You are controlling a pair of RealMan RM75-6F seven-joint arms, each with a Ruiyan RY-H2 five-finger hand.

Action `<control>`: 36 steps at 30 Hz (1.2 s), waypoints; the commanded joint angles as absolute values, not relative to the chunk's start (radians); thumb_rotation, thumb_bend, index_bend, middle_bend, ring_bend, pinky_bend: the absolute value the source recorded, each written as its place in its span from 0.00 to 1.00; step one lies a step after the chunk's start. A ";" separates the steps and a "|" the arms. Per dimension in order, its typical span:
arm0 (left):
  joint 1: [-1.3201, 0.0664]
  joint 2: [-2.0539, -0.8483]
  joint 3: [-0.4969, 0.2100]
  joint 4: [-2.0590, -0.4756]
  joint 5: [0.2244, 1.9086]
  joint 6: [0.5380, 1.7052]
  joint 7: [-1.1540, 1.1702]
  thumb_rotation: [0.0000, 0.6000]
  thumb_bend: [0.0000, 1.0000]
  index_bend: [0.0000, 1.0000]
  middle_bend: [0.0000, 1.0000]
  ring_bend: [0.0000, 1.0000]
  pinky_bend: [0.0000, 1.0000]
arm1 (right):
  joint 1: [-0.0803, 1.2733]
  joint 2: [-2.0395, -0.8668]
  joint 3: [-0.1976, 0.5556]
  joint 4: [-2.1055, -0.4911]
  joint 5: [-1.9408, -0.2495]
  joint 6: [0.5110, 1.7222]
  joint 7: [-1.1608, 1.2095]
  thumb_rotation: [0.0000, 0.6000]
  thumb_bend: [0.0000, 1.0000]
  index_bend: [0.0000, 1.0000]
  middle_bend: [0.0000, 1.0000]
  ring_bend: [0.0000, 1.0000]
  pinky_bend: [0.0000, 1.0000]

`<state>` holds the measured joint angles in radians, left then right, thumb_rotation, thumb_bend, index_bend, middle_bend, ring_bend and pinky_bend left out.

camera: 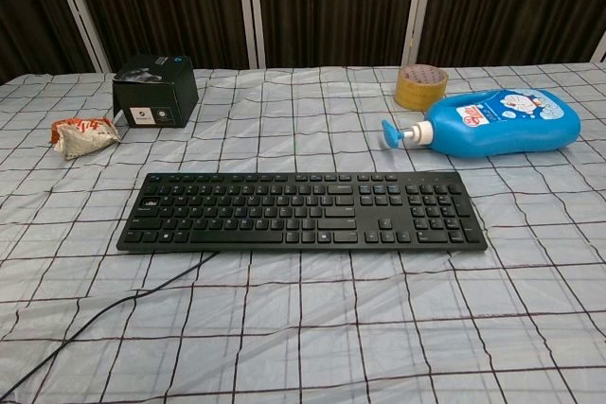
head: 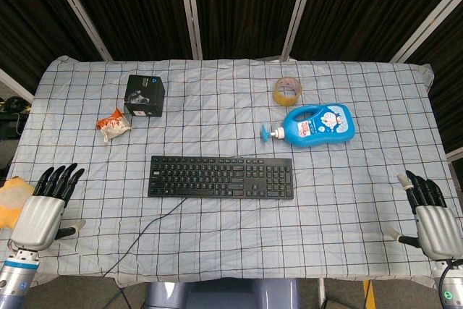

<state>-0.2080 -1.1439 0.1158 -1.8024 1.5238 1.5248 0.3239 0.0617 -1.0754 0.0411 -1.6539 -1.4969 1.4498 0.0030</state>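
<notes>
A black keyboard (head: 221,177) (camera: 301,211) lies across the middle of the checked tablecloth, its cable trailing toward the front edge. My left hand (head: 45,208) hovers at the table's front left corner, fingers extended and apart, holding nothing. At the front right corner is my right hand (head: 430,215), also empty with its fingers apart. Both hands are well away from the keyboard. Neither hand shows in the chest view.
A blue pump bottle (head: 317,125) (camera: 492,123) lies on its side at back right, beside a roll of tape (head: 288,91) (camera: 421,87). At back left stand a black box (head: 144,95) (camera: 155,90) and a crumpled snack wrapper (head: 113,124) (camera: 82,135). A yellow object (head: 11,197) sits at the table's left edge.
</notes>
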 commanded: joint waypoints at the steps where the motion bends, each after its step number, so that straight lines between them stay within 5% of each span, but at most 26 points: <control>1: -0.205 -1.143 0.111 -1.804 1.525 1.516 0.327 1.00 0.00 0.00 0.00 0.00 0.00 | 0.062 -1.075 0.042 -1.655 -1.495 1.449 0.003 1.00 0.08 0.03 0.00 0.00 0.00; 11: -0.203 -1.129 0.096 -1.828 1.513 1.470 0.345 1.00 0.01 0.00 0.00 0.00 0.00 | 0.066 -1.079 0.042 -1.655 -1.493 1.442 -0.002 1.00 0.08 0.03 0.00 0.00 0.00; 15: -0.228 -1.118 0.077 -1.875 1.489 1.416 0.374 1.00 0.10 0.00 0.01 0.01 0.03 | 0.066 -1.079 0.044 -1.655 -1.489 1.442 -0.004 1.00 0.08 0.03 0.00 0.00 0.00; 17: -0.254 -1.113 0.064 -1.900 1.470 1.370 0.394 1.00 0.19 0.00 0.12 0.12 0.16 | 0.064 -1.077 0.045 -1.657 -1.488 1.446 -0.005 1.00 0.08 0.03 0.00 0.00 0.00; 19: -0.288 -1.114 0.038 -1.920 1.440 1.322 0.418 1.00 0.36 0.00 0.43 0.38 0.35 | 0.064 -1.077 0.045 -1.658 -1.486 1.446 -0.004 1.00 0.08 0.03 0.00 0.00 0.00; 22: -0.337 -1.128 0.001 -1.937 1.391 1.254 0.439 1.00 0.62 0.00 0.72 0.62 0.48 | 0.064 -1.075 0.044 -1.660 -1.486 1.444 -0.001 1.00 0.08 0.03 0.00 0.00 0.00; 28: -0.478 -1.151 -0.077 -2.016 1.102 1.053 0.567 1.00 0.89 0.00 0.84 0.74 0.56 | 0.063 -1.073 0.048 -1.662 -1.474 1.440 0.002 1.00 0.08 0.03 0.00 0.00 0.00; 36: -0.712 -1.179 -0.069 -2.066 0.619 0.921 0.835 1.00 1.00 0.00 0.86 0.76 0.58 | 0.065 -1.070 0.049 -1.665 -1.473 1.437 0.011 1.00 0.08 0.03 0.00 0.00 0.00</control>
